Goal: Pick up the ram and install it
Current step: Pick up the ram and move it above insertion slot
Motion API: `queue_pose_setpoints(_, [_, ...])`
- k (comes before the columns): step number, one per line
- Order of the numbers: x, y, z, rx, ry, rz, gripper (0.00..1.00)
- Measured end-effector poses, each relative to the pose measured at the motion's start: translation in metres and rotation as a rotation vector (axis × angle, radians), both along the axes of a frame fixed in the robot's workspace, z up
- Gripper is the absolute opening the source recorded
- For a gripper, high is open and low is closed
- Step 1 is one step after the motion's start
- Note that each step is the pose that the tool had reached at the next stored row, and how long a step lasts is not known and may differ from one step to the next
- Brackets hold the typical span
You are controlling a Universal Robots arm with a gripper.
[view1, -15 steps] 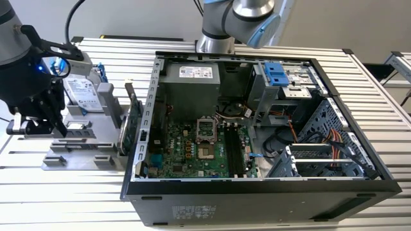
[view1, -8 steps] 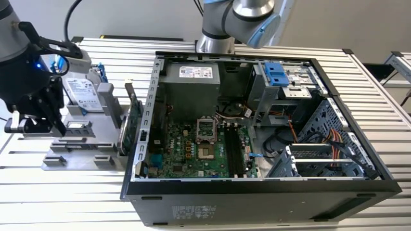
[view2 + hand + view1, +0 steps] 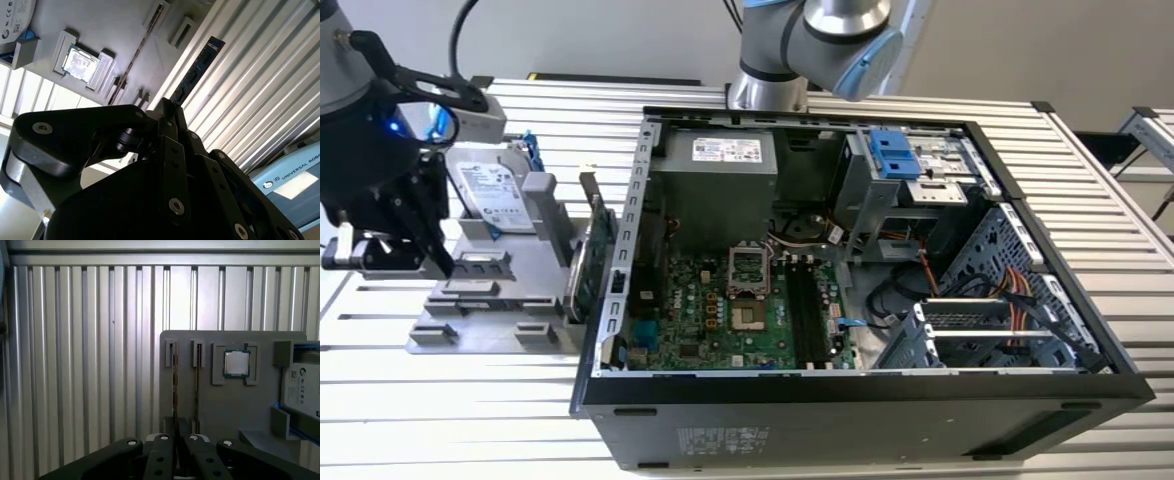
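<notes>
The black end effector is clamped shut on the middle of the thin, dark, narrow ram, which sticks out crosswise on both sides of its fingertips. In the second wrist view one of the ram's free ends is seen against the ribbed aluminium worktop, just beside the edge of the grey parts holder. The open black computer case stands close by, to the exterior view's right of the holder.
</notes>
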State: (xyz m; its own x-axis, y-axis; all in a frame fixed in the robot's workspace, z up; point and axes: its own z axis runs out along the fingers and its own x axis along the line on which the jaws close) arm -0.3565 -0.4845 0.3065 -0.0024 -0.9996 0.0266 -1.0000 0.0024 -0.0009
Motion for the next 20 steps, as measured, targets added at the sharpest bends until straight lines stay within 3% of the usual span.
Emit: queue_pose_setpoints(20, [0.0, 0.0, 0.0204, -0.0001, 0.0002, 0.0, 0.0])
